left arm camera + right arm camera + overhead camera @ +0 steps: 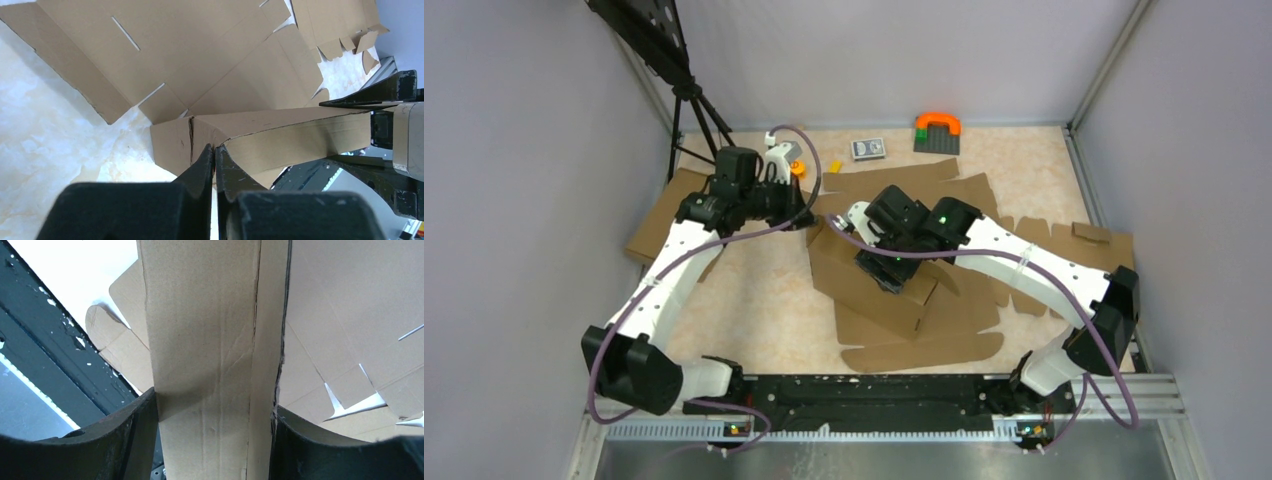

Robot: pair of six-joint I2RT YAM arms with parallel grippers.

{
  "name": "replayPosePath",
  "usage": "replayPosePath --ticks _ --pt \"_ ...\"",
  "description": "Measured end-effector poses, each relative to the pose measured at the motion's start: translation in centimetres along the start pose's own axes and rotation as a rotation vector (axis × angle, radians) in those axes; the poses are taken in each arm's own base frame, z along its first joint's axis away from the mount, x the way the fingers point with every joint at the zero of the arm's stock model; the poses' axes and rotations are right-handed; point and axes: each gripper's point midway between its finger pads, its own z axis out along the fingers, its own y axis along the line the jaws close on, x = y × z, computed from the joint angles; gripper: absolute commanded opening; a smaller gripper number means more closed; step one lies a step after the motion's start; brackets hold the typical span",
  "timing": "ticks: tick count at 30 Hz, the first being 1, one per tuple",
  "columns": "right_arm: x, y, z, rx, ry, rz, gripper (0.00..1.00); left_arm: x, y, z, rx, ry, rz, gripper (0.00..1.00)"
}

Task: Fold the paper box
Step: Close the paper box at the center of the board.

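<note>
The table point(764, 290) carries the paper box point(924, 320) in its middle part, a little toward the right edge. Most of the sheet lies flat and open. Only one long wall, on the side toward the left edge, is raised and doubled over.

The step in hand, as I judge it, is the forming of this first side wall. The right gripper point(215, 407) grips the doubled wall, with one finger pressed on each face of it. The left gripper point(215, 150) has its jaws closed together, and its tips rest against the corner at the end of the same wall. I cannot tell whether a thin edge is caught between them.

The next move probably calls for the right arm to hold the wall upright while the left one turns in the small end flap beside the corner. After that the neighbouring wall can be lifted and its tabs brought to the slits. The hold should be firm but not crushing, because the creases look soft.

A plain cardboard slab point(659, 225) lies at the left edge and a flat cardboard panel with cut flaps lies at the right edge. At the far edge there are an orange and green piece point(937, 128) and a small blue box point(868, 149).

No brand or writing can be read. The print on the blue box is too small.
</note>
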Motion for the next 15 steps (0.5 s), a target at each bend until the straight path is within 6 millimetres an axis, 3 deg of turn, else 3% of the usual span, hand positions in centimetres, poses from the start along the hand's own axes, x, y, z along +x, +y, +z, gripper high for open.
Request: replayPosePath --ticks 3,7,9,12,15 --pt "0.0 0.0 0.0 0.000 0.001 -0.003 0.56 0.1 -0.1 0.0 0.003 -0.002 -0.024 0.07" --pt "0.1 0.0 0.0 -0.001 0.002 -0.005 0.56 0.5 -0.1 -0.1 0.001 0.002 -0.040 0.26" --pt "0.0 0.1 0.0 -0.001 0.002 -0.005 0.56 1.4 0.1 0.0 -0.004 0.024 -0.059 0.27" --pt "0.0 0.1 0.0 -0.001 0.002 -0.005 0.56 2.5 0.5 0.3 -0.015 0.055 -0.082 0.09" --pt "0.0 0.1 0.0 -0.002 0.002 -0.005 0.56 2.8 0.6 0.3 -0.018 0.063 -0.087 0.01"
